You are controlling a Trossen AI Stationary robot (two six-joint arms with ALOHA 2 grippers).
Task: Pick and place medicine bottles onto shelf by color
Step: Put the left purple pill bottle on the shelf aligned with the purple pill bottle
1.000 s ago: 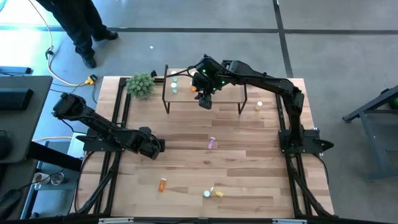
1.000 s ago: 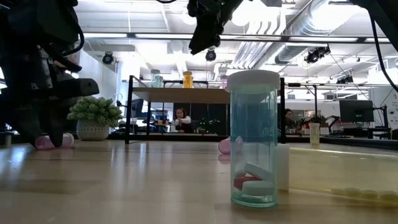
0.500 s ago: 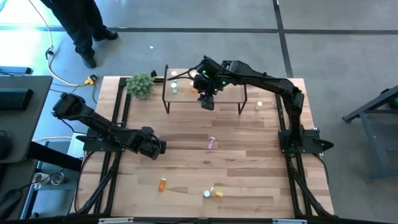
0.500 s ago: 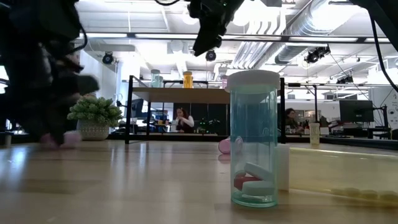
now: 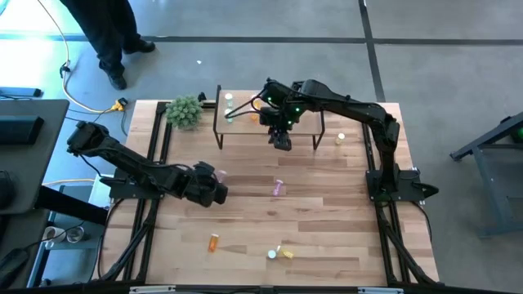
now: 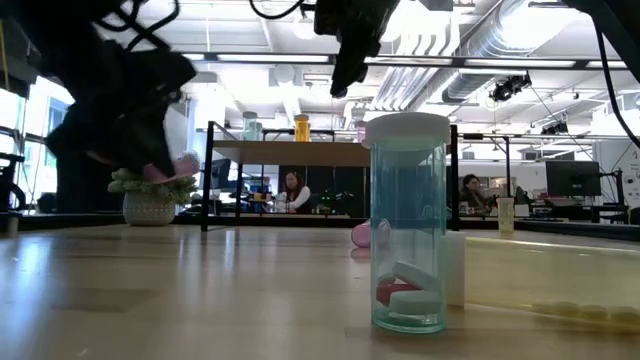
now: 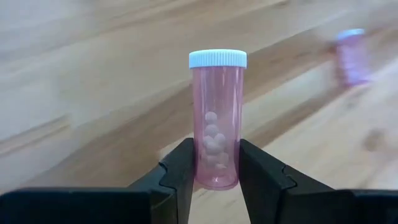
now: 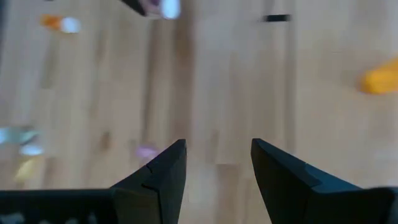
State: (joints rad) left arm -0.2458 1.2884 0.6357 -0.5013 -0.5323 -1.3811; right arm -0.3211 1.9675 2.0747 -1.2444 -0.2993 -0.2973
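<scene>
My left gripper (image 7: 216,180) is shut on a pink medicine bottle (image 7: 217,118) with a white cap and hangs above the table's left middle (image 5: 214,186). My right gripper (image 5: 282,140) stands open with nothing between its fingers, over the near edge of the shelf (image 5: 304,124). A green bottle (image 5: 229,111) and an orange one (image 5: 255,118) stand on the shelf. On the tabletop lie a second pink bottle (image 5: 279,188), an orange one (image 5: 213,242) and a green and a yellow one (image 5: 279,253). Another yellow bottle (image 5: 340,139) stands right of the shelf. My left gripper pinches the pink bottle's lower body, near its bottom end (image 7: 216,171), between its two fingers. The fingers slant down from the table's left. The bottle stands out past the fingertips with its white cap (image 7: 217,58) away from the gripper, lifted clear of the table.
A green bushy plant (image 5: 185,110) sits at the far left corner, beside the shelf. A teal bottle (image 6: 408,240) stands upright close to the low camera. A person stands on the floor beyond the table's far left. Bare wood lies between the shelf and the loose bottles.
My left gripper has risen and gone toward the table's right edge, rolling as it went. The pink bottle, which rested on the table between its fingers, is now lifted clear. My right gripper has tipped a little and drifted toward the shelf's near edge, staying open.
</scene>
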